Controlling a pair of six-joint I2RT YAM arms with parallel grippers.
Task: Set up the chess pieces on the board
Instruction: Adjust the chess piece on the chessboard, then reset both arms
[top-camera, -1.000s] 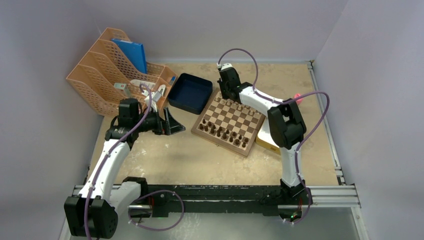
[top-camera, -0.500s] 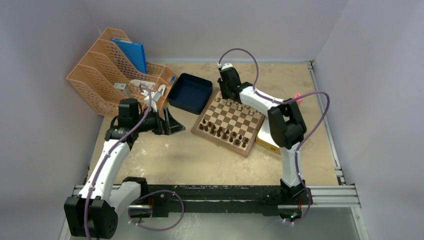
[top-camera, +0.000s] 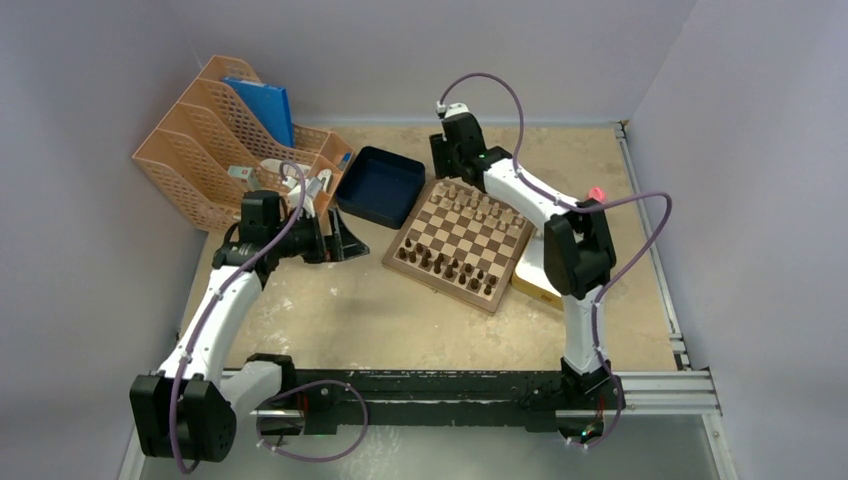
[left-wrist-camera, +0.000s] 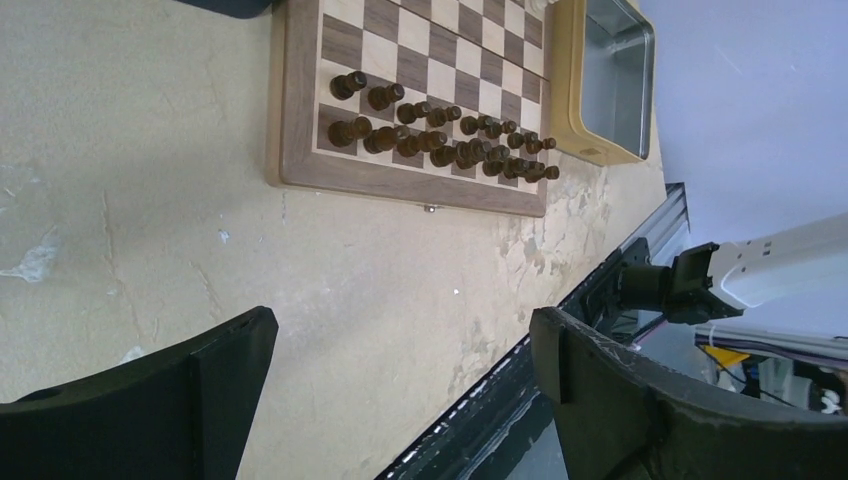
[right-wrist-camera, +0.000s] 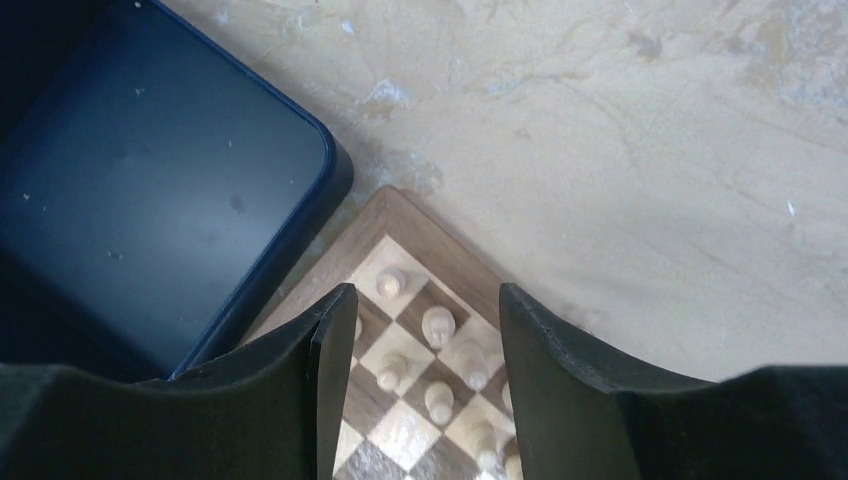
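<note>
Chess pieces (right-wrist-camera: 437, 322) in light wood stand along the far edge of the board (top-camera: 463, 243); the right gripper (right-wrist-camera: 425, 300) has just parted its fingers above that corner, holding nothing, so one more piece looks placed; the left gripper (left-wrist-camera: 403, 318) hangs wide, empty, well aside.

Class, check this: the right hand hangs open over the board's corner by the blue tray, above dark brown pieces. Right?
No. The right wrist view shows the pieces below the right hand are light beige, not dark brown. It does hang open over the corner of the board by the blue tray.
</note>
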